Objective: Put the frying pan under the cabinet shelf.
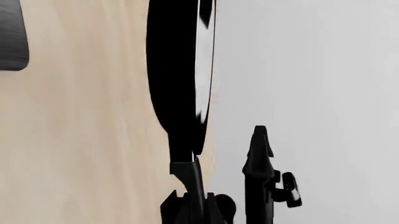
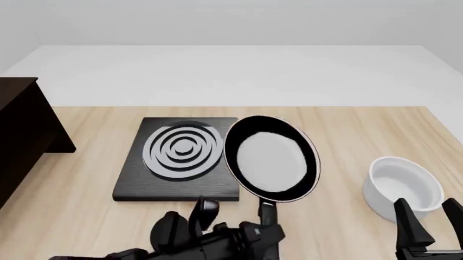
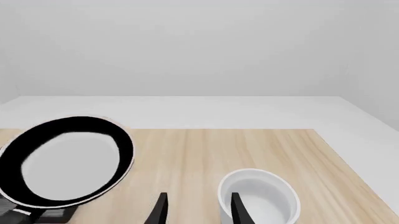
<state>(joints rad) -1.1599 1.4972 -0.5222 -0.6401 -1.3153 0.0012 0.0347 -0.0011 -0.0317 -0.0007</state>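
Frying pan [image 2: 271, 161], tilted up with its pale grey-white inner face toward the front camera, is held off the table [image 2: 347, 124] by its short black handle [image 2: 267, 208]. We see the left gripper [image 2: 246, 230] beneath that handle in the front view; in the left wrist view both fingers are closed around the handle, so we can tell that the jaws are truly clamped, as the raised pan suggests that they are. The pan hangs just beside the black square slab [image 2: 181, 160], its rim overlapping the slab's right edge as seen from the front.

We judge the step in hand to be the carry: lifted, not yet placed. The cabinet shelf [image 2: 21, 135], dark brown flat boards at the far left of the front view, is well apart from the pan. The next move calls for a leftward sweep across the slab, then levelling the pan so that it slides under the board.

The right gripper [image 3: 196, 210] hovers with fingers apart near the deep white bowl [image 2: 402, 187], holding nothing.

Surfaces: light wood grain on the table; silver concentric rings on the matt slab; smooth glossy bowl; wide black pan rim, thin in profile.
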